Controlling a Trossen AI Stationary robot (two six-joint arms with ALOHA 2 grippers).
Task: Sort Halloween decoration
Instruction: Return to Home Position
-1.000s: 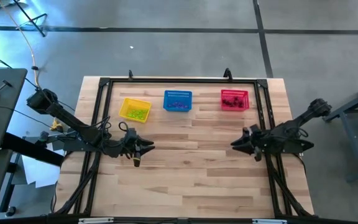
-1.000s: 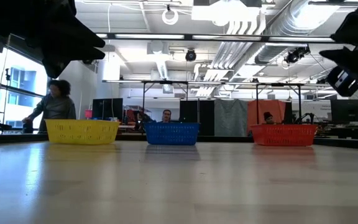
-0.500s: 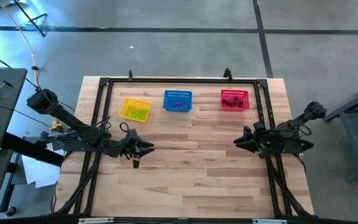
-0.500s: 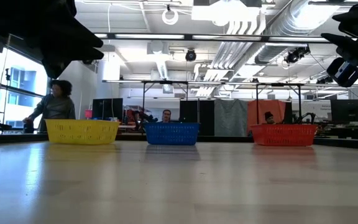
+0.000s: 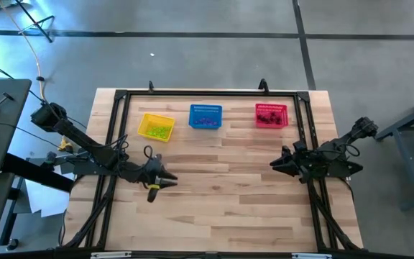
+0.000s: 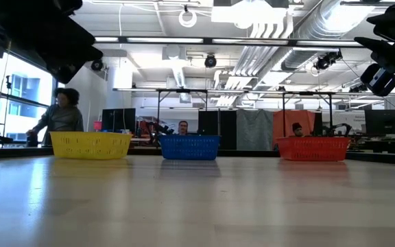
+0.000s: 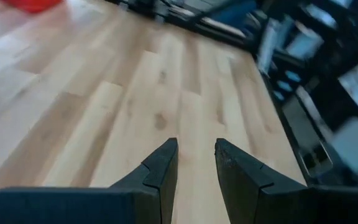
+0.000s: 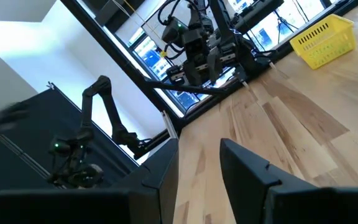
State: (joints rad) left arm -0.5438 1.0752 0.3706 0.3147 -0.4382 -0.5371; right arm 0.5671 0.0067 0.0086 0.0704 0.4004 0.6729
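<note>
Lying sorted in three baskets, hidden from the low camera

Only the high view shows the Halloween decoration (image 5: 157,132): yellow-green trinkets in the yellow basket (image 5: 142,124), purple in the blue basket (image 5: 205,107), black in the red basket (image 5: 272,106), a row at upper centre. The low view shows only basket walls. The left gripper (image 5: 172,183) and right gripper (image 5: 272,166) hang mid-frame over the table (image 5: 221,201). The wrist views show both slightly parted, holding nothing. Single trinkets are too small to make out.
</note>
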